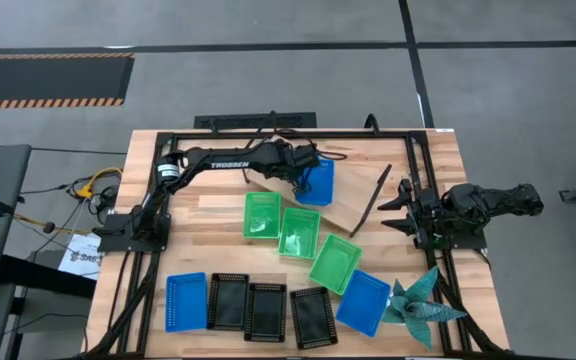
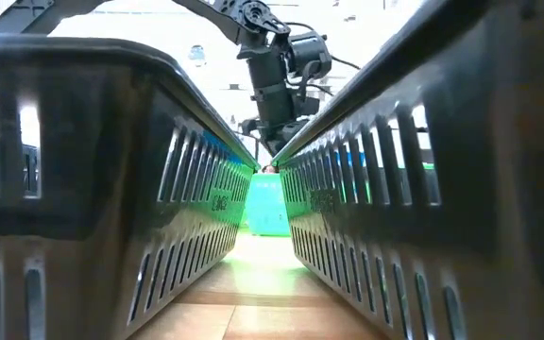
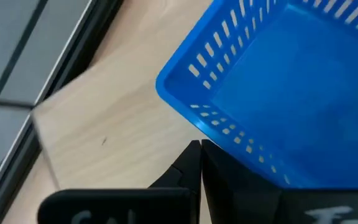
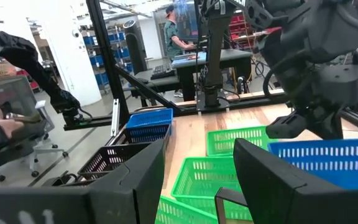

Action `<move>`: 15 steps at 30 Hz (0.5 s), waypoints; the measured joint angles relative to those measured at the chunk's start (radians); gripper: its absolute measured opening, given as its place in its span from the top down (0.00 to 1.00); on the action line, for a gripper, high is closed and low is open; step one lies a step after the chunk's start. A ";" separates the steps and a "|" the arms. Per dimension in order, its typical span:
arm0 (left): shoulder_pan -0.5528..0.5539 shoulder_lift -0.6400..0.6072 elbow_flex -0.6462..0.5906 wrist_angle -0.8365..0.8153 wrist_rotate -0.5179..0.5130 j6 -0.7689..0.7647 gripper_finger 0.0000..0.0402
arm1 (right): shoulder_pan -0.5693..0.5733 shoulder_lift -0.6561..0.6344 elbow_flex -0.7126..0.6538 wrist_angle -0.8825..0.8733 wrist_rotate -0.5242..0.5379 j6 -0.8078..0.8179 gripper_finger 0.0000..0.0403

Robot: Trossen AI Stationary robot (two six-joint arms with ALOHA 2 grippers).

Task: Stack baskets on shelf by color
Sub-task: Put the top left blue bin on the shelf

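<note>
My left gripper reaches to the table's far middle and is shut, its fingertips against the outside of a blue basket, which sits over the middle of the slanted wooden shelf. Three green baskets lie in a diagonal row mid-table. Three black baskets stand along the near edge, with a blue basket to their left and another to their right. My right gripper waits open at the table's right side, touching nothing. My left gripper pushes the blue basket at the outside of one perforated wall, near a corner, coming from above. In the right wrist view the basket sits about level under the fingers. Whether its bottom touches the shelf board, I cannot tell.
A teal spiky star-shaped object lies at the near right corner. The black frame runs round the table's edges. The low view looks down a narrow lane between two black baskets toward a green one. A person stands in the room beyond.
</note>
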 joint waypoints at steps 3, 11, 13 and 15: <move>0.005 0.016 0.001 0.048 0.096 0.044 1.00 | 0.000 0.000 0.000 0.000 0.000 0.000 0.47; -0.002 0.073 0.000 0.144 0.174 0.092 1.00 | 0.002 0.000 0.000 -0.007 0.000 0.004 0.47; -0.005 0.077 0.000 0.153 0.167 0.093 1.00 | 0.002 0.000 0.000 -0.007 -0.002 0.007 0.47; -0.006 0.077 0.000 0.172 0.167 0.093 1.00 | 0.002 0.000 0.000 -0.010 -0.001 0.008 0.47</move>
